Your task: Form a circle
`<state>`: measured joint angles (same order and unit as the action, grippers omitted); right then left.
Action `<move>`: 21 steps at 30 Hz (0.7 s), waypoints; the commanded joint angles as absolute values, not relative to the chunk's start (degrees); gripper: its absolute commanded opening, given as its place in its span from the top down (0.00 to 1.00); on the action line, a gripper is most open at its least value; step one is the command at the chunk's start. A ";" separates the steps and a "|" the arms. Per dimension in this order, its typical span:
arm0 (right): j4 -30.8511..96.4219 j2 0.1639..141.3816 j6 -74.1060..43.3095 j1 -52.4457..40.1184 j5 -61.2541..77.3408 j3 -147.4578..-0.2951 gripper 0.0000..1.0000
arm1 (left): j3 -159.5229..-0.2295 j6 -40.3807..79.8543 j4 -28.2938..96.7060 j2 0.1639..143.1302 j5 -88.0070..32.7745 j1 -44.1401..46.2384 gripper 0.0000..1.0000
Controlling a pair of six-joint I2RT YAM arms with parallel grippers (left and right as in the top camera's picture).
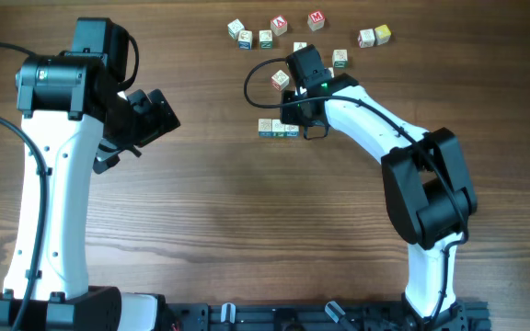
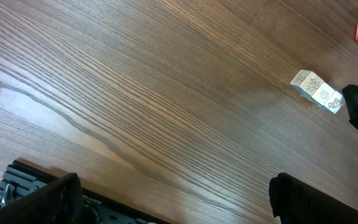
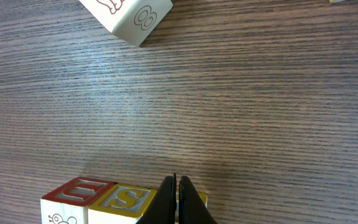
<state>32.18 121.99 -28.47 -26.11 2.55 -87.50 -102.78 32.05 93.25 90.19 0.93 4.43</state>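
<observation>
Cubes: small white toy cubes with coloured letters and pictures on their faces (image 1: 280,25), not yet in any ring. Landmark taken: the short straight row of three touching cubes (image 1: 278,129). Most of the others lie scattered beyond the row, toward the far table edge, singly or in loose pairs. One lone cube (image 1: 280,80) sits between the row and that scatter. In the right wrist view the row shows a cube with a red E (image 3: 76,190) and, touching it, a cube with a yellow S (image 3: 120,199).

Handling, judged: light, rigid, hard-edged. They probably slide readily on the smooth brown wooden table (image 1: 247,230) and twist if pushed off-centre. The best hold is across two opposite flat faces. Within the row only the long-side faces are free, since neighbours touch.

Right gripper (image 3: 175,186): fingers pressed together, nothing between them. The tips are at the row's end nearest that arm, just past the S cube; contact cannot be told.

Left gripper (image 2: 176,186): fingers wide apart, empty, well apart from the row on the left arm's side, over bare wood.
</observation>
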 commanded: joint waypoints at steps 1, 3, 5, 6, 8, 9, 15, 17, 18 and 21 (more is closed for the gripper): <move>32.27 122.48 -29.12 -26.30 3.01 -88.86 0.95 | -102.63 32.42 93.27 89.78 0.64 4.38 0.00; 32.27 122.48 -29.12 -26.30 3.01 -88.86 0.95 | -102.63 32.42 93.27 89.78 0.64 4.38 0.00; 32.32 122.48 -29.15 -26.30 3.01 -88.86 0.95 | -102.63 32.42 93.27 89.78 0.64 4.38 0.00; 32.32 122.48 -29.12 -26.30 3.01 -88.86 0.95 | -102.63 32.42 93.27 89.78 0.64 4.38 0.00; 32.32 122.48 -29.15 -26.30 3.01 -88.86 0.95 | -102.63 32.42 93.27 89.78 0.67 4.38 0.00; 32.32 122.48 -29.12 -26.30 3.01 -88.86 0.95 | -102.63 32.42 93.27 89.78 0.67 4.38 0.00; 32.34 122.48 -29.15 -26.30 3.01 -88.86 0.95 | -102.63 32.42 93.27 89.78 0.64 4.38 0.00; 32.36 122.48 -29.15 -26.30 3.01 -88.86 0.95 | -102.63 32.42 93.27 89.78 0.64 4.38 0.00; 32.36 122.48 -29.15 -26.30 3.01 -88.86 0.95 | -102.63 32.42 93.27 89.78 0.64 4.38 0.00; 32.69 122.48 -29.61 -26.30 3.01 -88.86 0.95 | -102.63 32.42 93.27 89.78 0.64 4.38 0.00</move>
<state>32.25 121.99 -28.49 -26.11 2.55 -87.50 -102.78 32.05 93.25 90.19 0.93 4.43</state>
